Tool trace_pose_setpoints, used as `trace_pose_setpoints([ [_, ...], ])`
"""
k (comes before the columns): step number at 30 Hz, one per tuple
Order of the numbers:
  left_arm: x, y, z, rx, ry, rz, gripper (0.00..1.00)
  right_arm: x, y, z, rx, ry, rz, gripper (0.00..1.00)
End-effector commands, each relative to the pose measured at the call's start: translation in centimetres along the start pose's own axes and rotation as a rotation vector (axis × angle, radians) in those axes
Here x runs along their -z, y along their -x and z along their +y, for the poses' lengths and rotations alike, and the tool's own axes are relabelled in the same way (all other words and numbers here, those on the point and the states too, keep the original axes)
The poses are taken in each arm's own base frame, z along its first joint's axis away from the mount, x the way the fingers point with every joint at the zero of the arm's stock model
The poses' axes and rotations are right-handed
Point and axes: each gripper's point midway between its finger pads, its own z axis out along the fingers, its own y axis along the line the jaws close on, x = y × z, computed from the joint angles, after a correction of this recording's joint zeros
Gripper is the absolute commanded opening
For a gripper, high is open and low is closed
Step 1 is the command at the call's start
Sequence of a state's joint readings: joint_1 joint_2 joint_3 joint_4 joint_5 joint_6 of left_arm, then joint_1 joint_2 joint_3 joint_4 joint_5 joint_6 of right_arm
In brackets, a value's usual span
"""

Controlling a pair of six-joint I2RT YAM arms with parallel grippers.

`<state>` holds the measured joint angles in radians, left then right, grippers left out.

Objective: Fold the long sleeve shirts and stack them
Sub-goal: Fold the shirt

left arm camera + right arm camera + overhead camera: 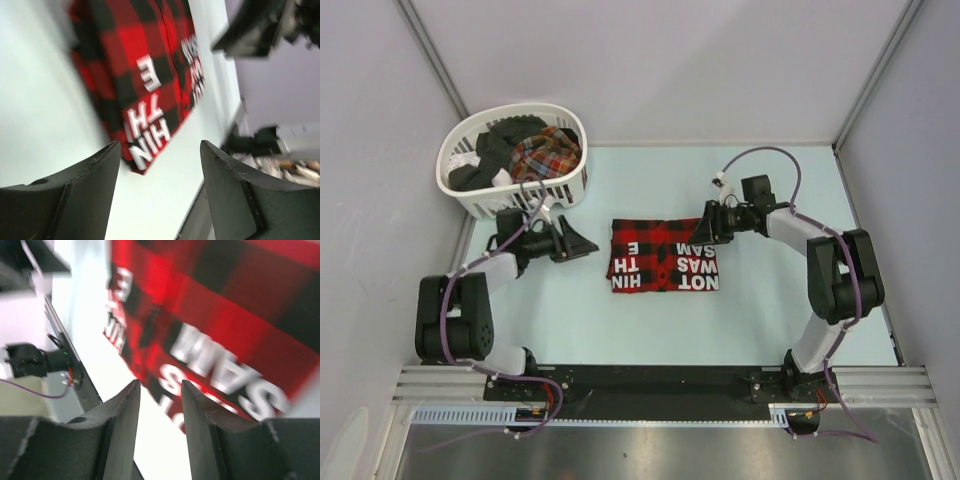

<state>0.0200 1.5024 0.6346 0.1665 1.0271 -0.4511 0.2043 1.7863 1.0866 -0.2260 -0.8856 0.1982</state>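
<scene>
A red-and-black checked flannel shirt (663, 256) with white letters lies folded flat on the pale table. It also shows in the left wrist view (140, 65) and, blurred, in the right wrist view (225, 325). My left gripper (588, 244) is open and empty, just left of the shirt, apart from it. My right gripper (704, 226) is partly shut and empty, over the shirt's upper right corner. A finer multicolour plaid shirt (546, 153) lies in the white basket (472, 200) at the back left.
The basket also holds dark and white clothes (490, 150). Grey walls close in the table on the left, back and right. A black rail (650, 385) with the arm bases runs along the near edge.
</scene>
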Motion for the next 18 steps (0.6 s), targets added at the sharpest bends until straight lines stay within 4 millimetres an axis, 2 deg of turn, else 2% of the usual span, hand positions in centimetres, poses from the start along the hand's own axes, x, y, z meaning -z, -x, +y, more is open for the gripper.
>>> trace_pose_setpoints([
  [1, 2.8, 2.3, -1.4, -0.108, 0.008, -0.058, 0.72, -1.0, 0.5, 2.9, 0.154, -0.044, 0.009, 0.43],
  [4, 3.3, 2.0, -2.0, -0.127, 0.015, -0.077, 0.74, -3.0, 0.5, 4.5, 0.200, -0.034, 0.026, 0.44],
  [5, 3.5, 2.4, -2.0, -0.146, 0.027, -0.093, 0.74, -3.9, 1.0, 4.9, 0.227, -0.044, 0.024, 0.44],
  [7, 4.4, 3.5, -2.3, -0.199, 0.056, -0.134, 0.76, -6.0, 0.3, 6.9, 0.331, -0.036, 0.047, 0.43],
  [8, 4.7, 3.6, -2.2, -0.195, 0.073, -0.138, 0.77, -7.1, 0.7, 6.9, 0.375, -0.072, 0.045, 0.43],
  [9, 5.1, 3.6, -2.0, -0.199, 0.089, -0.136, 0.79, -8.6, -0.4, 8.6, 0.444, -0.064, 0.074, 0.42],
  [10, 5.7, 4.2, -2.4, -0.214, 0.100, -0.148, 0.79, -9.5, -0.9, 8.7, 0.510, -0.080, 0.099, 0.42],
  [11, 6.4, 4.2, -2.0, -0.182, 0.126, -0.151, 0.81, -10.6, -1.2, 8.3, 0.531, -0.128, 0.112, 0.42],
  [12, 6.9, 4.5, -1.7, -0.181, 0.148, -0.163, 0.83, -11.4, -1.2, 9.0, 0.602, -0.137, 0.116, 0.42],
  [13, 7.8, 5.4, -1.4, -0.177, 0.176, -0.191, 0.84, -12.6, -2.2, 10.0, 0.674, -0.136, 0.136, 0.42],
  [14, 8.4, 5.2, -1.1, -0.151, 0.193, -0.187, 0.91, -13.2, -2.4, 10.0, 0.716, -0.172, 0.134, 0.42],
  [15, 8.8, 5.3, -0.8, -0.157, 0.207, -0.188, 0.94, -14.1, -2.9, 9.9, 0.738, -0.183, 0.147, 0.43],
  [16, 9.3, 5.7, -0.6, -0.157, 0.227, -0.193, 0.95, -15.0, -4.1, 10.7, 0.771, -0.174, 0.170, 0.43],
  [18, 9.9, 5.0, 0.9, -0.122, 0.285, -0.162, 0.95, -15.9, -4.8, 10.5, 0.806, -0.188, 0.192, 0.44],
])
